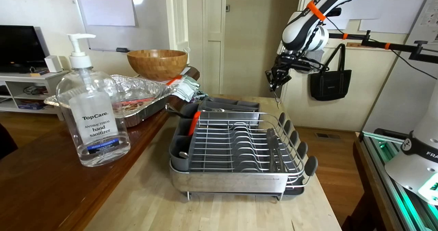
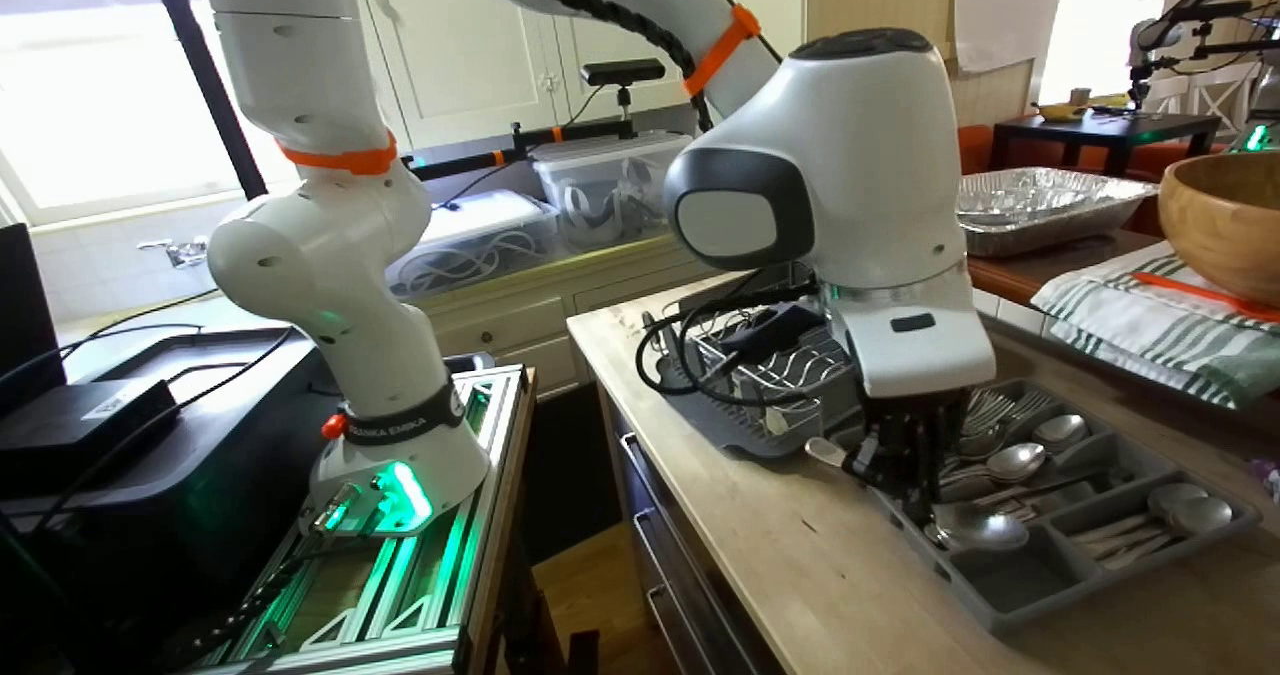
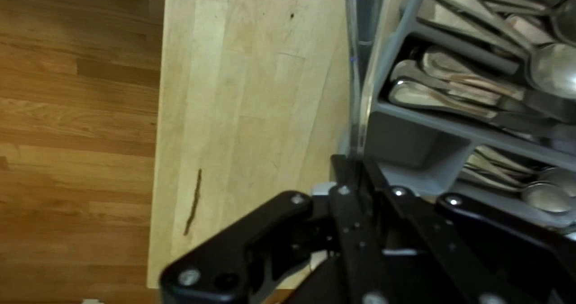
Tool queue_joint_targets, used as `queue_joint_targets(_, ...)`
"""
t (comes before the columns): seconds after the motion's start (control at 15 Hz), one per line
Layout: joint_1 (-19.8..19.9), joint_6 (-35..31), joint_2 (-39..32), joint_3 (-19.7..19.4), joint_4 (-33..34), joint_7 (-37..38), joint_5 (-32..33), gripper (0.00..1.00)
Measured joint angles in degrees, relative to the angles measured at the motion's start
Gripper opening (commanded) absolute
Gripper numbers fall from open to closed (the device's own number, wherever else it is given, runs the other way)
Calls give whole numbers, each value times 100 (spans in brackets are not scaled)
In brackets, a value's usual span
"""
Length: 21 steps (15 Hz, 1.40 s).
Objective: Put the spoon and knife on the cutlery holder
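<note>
End effector clamped on a slender utensil, likely the spoon, by the edge of the cutlery tray.
Squaring it to the dividers, clearing the rim and lowering fully before release looks best.

A clear pump bottle labelled TopCare hand sanitizer stands upright on the dark brown counter in an exterior view; a foil tray lies behind it, with a wooden bowl beyond and a towel near the tray. Against the wall hangs a black bag. A television stands on a white shelf unit at the left edge. In an exterior view, two lidded bins sit below white cupboards.
</note>
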State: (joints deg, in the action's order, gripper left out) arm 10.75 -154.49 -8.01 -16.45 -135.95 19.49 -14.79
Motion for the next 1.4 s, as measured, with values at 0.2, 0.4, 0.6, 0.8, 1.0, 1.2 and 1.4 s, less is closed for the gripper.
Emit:
queue_joint_targets(0.2,52,66,121,389,7,-1033,-508,2)
queue_joint_targets(0.4,58,73,20,771,7,-2118,-1053,9)
queue_joint_targets(0.6,52,68,-13,811,18,-2166,-1087,9)
queue_joint_targets(0.8,71,68,-8,794,25,-2166,-1087,2)
queue_joint_targets(1.0,80,214,-7,953,89,-2777,-1159,2)
queue_joint_targets(1.2,69,595,-28,1207,273,-3477,-1209,2)
queue_joint_targets(1.4,55,702,-182,1338,444,-4156,-1084,2)
